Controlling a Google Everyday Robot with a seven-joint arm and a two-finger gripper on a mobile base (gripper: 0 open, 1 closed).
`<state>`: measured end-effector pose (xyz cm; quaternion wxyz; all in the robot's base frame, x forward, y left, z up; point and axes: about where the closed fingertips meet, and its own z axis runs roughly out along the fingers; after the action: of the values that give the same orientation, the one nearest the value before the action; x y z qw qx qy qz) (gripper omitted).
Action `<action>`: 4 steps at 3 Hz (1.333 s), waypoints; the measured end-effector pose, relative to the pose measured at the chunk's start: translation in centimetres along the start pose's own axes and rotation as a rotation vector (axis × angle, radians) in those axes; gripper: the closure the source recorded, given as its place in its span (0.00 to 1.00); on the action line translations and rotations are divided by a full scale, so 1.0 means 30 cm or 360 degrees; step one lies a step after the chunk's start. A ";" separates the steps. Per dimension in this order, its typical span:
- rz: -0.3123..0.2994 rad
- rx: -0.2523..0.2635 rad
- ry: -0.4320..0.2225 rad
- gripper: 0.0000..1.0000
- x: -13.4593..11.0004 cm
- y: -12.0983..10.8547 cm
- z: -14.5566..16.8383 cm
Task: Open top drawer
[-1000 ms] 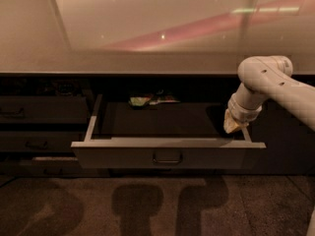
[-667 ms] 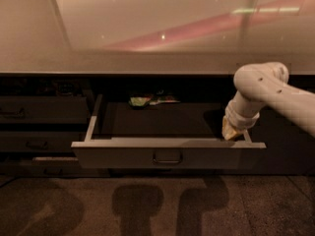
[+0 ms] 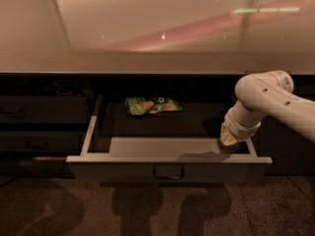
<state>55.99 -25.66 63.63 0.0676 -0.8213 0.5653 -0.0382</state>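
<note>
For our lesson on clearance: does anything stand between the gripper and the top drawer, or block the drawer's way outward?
Nothing visible does. The gripper hangs inside the top drawer at its right front corner, and the floor ahead shows only shadows.

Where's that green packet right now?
The green packet lies at the back of the open top drawer, slightly left of centre. The gripper hangs over the drawer's front right corner, apart from it.
</note>
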 end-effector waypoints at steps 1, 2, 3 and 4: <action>0.0025 -0.0029 0.0016 0.58 0.013 -0.006 0.015; 0.0057 -0.0045 0.0036 0.34 0.030 -0.007 0.021; 0.0075 -0.0046 0.0055 0.11 0.036 -0.001 0.022; 0.0110 -0.0013 0.0101 0.00 0.036 0.047 0.014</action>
<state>55.13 -27.13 62.99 0.0475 -0.7999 0.5953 -0.0595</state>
